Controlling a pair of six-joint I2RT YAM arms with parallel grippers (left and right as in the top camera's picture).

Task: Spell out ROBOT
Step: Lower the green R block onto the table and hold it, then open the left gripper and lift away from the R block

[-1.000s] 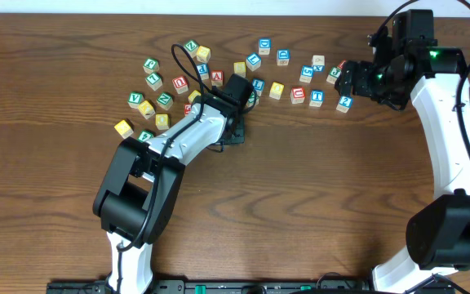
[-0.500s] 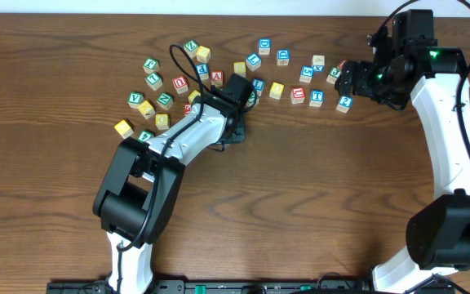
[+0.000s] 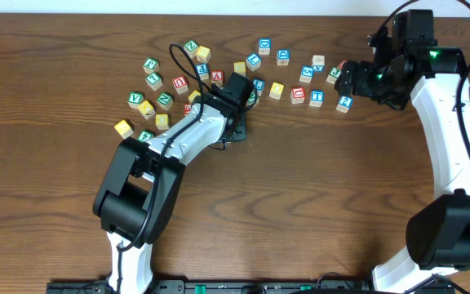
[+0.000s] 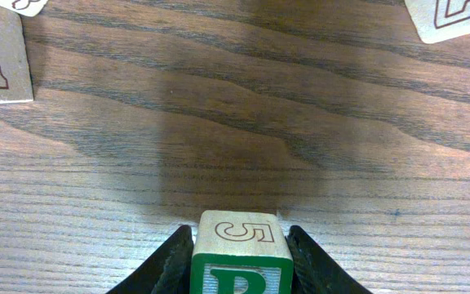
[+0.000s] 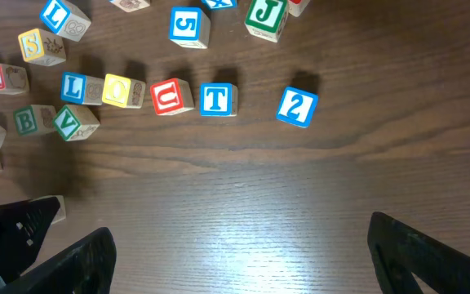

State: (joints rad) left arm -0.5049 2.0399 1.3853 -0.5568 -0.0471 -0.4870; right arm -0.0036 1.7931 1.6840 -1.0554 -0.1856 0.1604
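Claw [image 4: 240,245] of outstretched left arm [image 3: 188,135] clamps green-lettered wooden cube [image 4: 241,276].

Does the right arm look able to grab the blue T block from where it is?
Probably yes. The right tool hangs open close by, with bare table between it and the blue T block. One snag: the red U block sits right beside the T, crowding a finger there.

Right-wrist view: blue-printed T wooden cube [image 5: 217,99] sits in a row, w/ red-printed U wooden cube [image 5: 171,97] just left of it, then yellow-faced wooden cube [image 5: 122,91]. Blue-printed 2 wooden cube [image 5: 298,107] lies apart at right. Green-printed B wooden cube [image 5: 29,120] is below-left of row, beside green-printed V wooden cube [image 5: 73,122]. Green-printed R wooden cube [image 4: 241,241] sits betw. left gripper [image 4: 241,273] fingers.
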